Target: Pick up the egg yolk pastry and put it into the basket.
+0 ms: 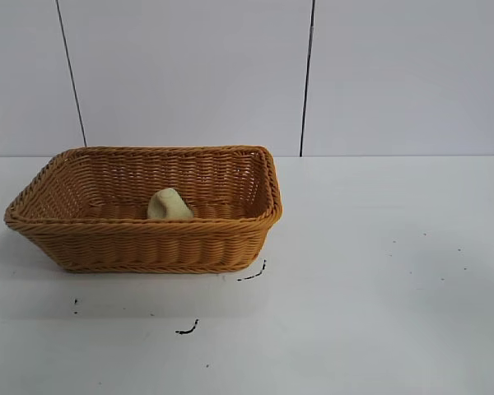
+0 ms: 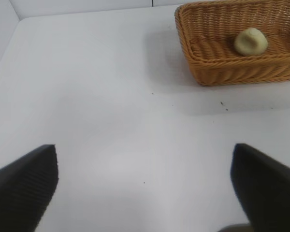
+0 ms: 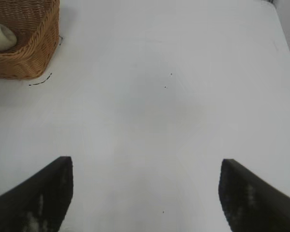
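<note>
The pale yellow egg yolk pastry (image 1: pixel 170 205) lies inside the orange-brown wicker basket (image 1: pixel 148 247) on the left half of the white table. It also shows in the left wrist view (image 2: pixel 251 41) inside the basket (image 2: pixel 222 67), and in the right wrist view (image 3: pixel 1 37) inside the basket (image 3: pixel 36 53). My left gripper (image 2: pixel 145 183) is open and empty over bare table, well away from the basket. My right gripper (image 3: pixel 146 191) is open and empty over bare table, also far from the basket. Neither gripper shows in the exterior view.
Small black marks (image 1: pixel 187 329) lie on the white table (image 1: pixel 379 288) in front of the basket. A white panelled wall (image 1: pixel 189 74) stands behind the table.
</note>
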